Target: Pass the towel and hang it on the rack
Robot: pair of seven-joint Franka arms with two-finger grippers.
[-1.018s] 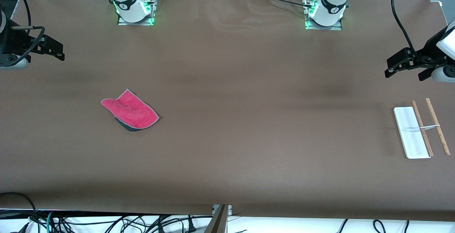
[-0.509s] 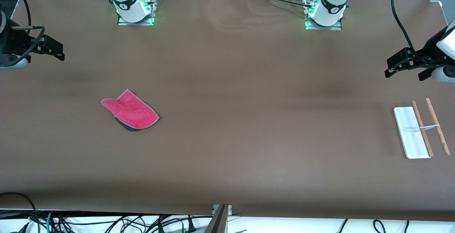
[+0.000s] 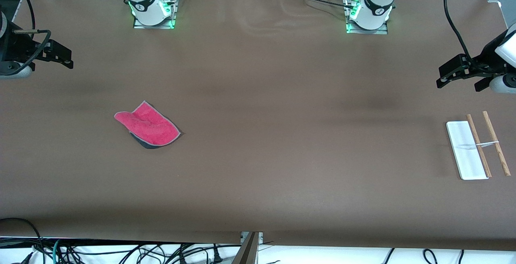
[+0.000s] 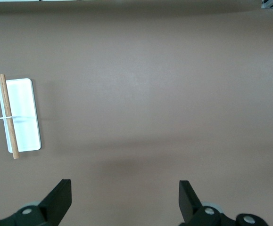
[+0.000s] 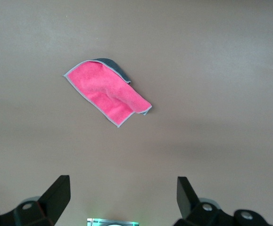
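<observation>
The towel (image 3: 148, 128) lies flat on the brown table toward the right arm's end, pink-red face up, with a dark grey fold showing at its edge. It also shows in the right wrist view (image 5: 109, 92). The rack (image 3: 467, 151) stands toward the left arm's end, with a white base and two wooden rods (image 3: 496, 143). It also shows in the left wrist view (image 4: 25, 114). My right gripper (image 3: 60, 56) (image 5: 123, 186) hangs open and empty over the table's end, apart from the towel. My left gripper (image 3: 457, 83) (image 4: 124, 188) hangs open and empty above the table near the rack.
The two arm bases (image 3: 153, 12) (image 3: 367, 14) with green lights stand along the table edge farthest from the front camera. Loose cables (image 3: 121, 252) lie off the table's nearest edge. Bare brown table (image 3: 282, 135) stretches between towel and rack.
</observation>
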